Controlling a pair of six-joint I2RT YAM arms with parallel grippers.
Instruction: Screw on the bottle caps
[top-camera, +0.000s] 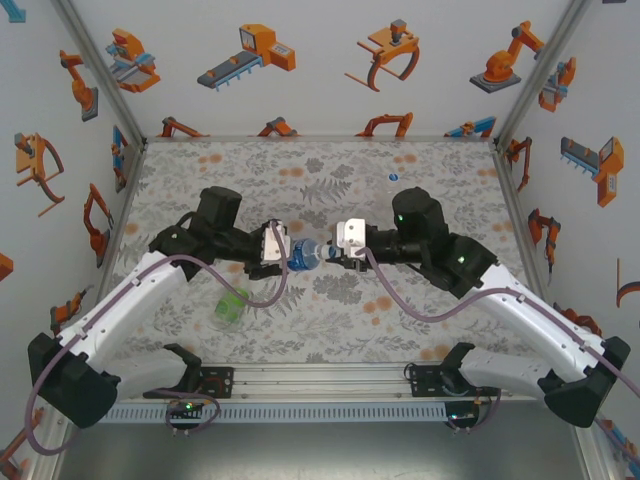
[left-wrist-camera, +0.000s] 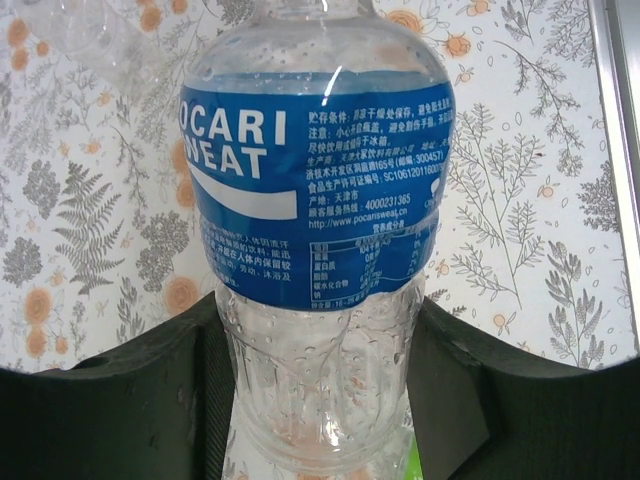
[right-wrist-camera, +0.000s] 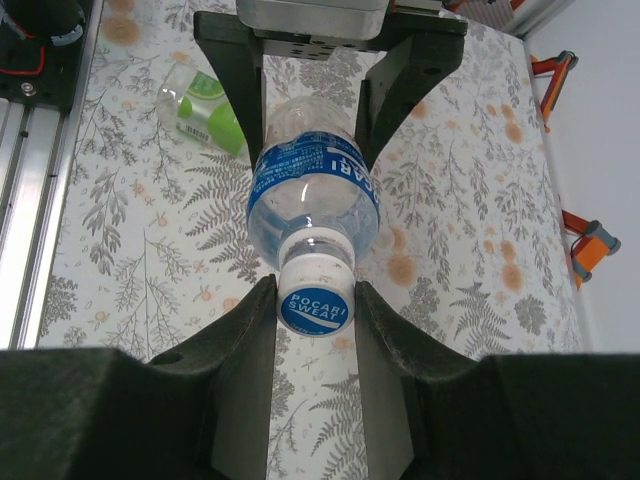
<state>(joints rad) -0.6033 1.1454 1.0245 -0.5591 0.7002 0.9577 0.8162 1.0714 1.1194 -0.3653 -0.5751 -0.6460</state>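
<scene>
A clear bottle with a blue label (top-camera: 303, 257) hangs tilted, cap end up, above the table between my two arms. My left gripper (left-wrist-camera: 320, 340) is shut on its clear lower body, below the blue label (left-wrist-camera: 315, 190). A whitish bottle cap with a blue top (right-wrist-camera: 315, 300) sits on the bottle's neck. My right gripper (right-wrist-camera: 314, 290) is shut on that cap, one finger touching each side. In the top view the right gripper (top-camera: 328, 252) faces the left gripper (top-camera: 285, 252) across the bottle. The green-label bottle (top-camera: 230, 307) lies on its side on the table, near the left arm (right-wrist-camera: 200, 108).
A metal rail (top-camera: 320, 380) runs along the near edge between the arm bases. Printed walls close off the left, back and right sides. A small bluish round object (top-camera: 393, 176) lies near the back right of the floral tabletop (top-camera: 320, 190).
</scene>
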